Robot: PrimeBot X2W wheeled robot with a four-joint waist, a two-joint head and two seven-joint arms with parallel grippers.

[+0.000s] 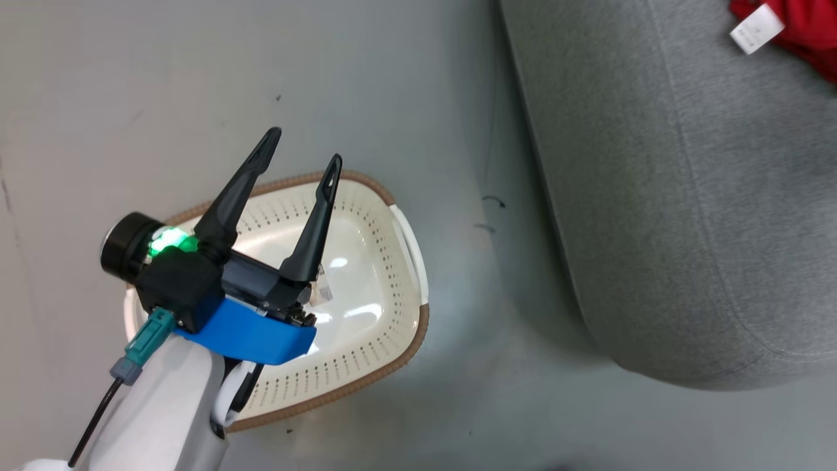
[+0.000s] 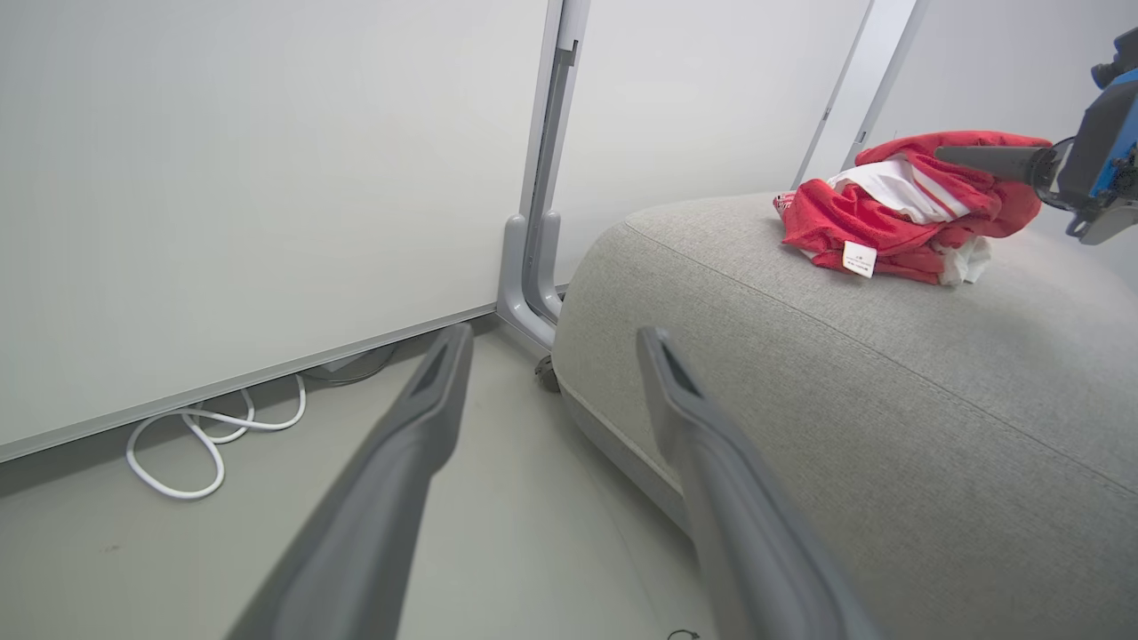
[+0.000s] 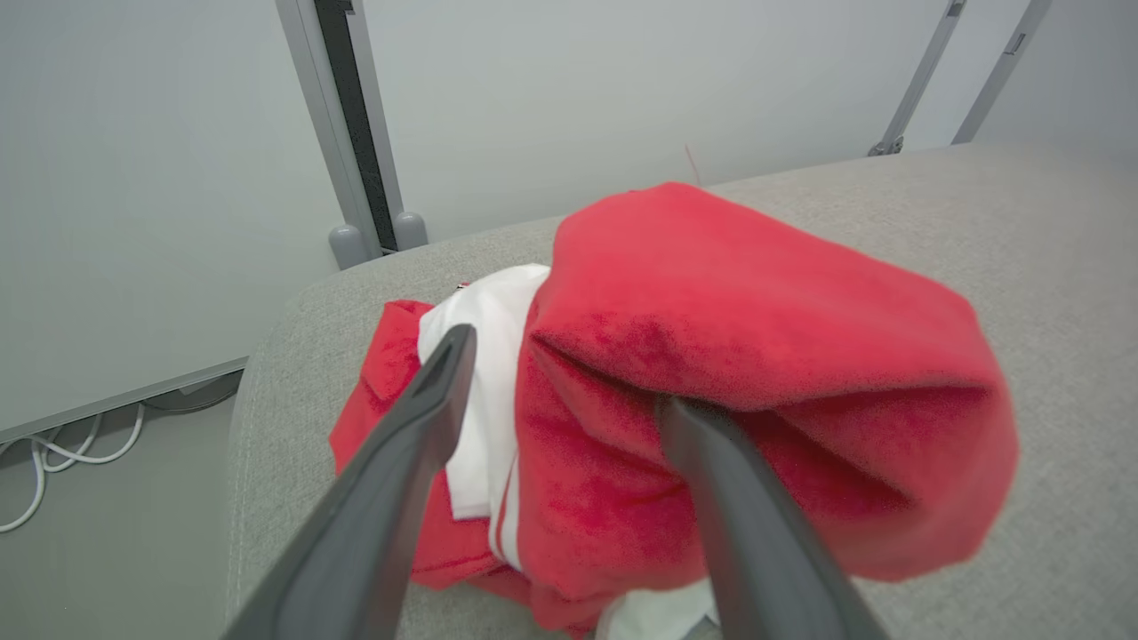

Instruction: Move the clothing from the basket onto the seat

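The clothing point(image 2: 889, 222), red with white panels and a white tag point(image 2: 859, 258), lies heaped on the light grey seat point(image 2: 889, 427). In the head view a corner of the clothing point(image 1: 804, 26) shows at the top right of the seat point(image 1: 686, 229). My right gripper point(image 3: 564, 369) is open, its fingers spread, with a fold of the clothing point(image 3: 756, 338) draped over the right finger's tip. My left gripper point(image 1: 305, 147) hangs open over the cream basket point(image 1: 366, 386), holding nothing. The part of the basket's bottom that shows is bare.
Grey floor point(image 1: 484, 294) separates the basket from the seat's rounded edge. A white cable point(image 2: 196, 436) lies coiled at the foot of the pale wall panels. A grey post point(image 2: 533, 267) stands behind the seat's corner.
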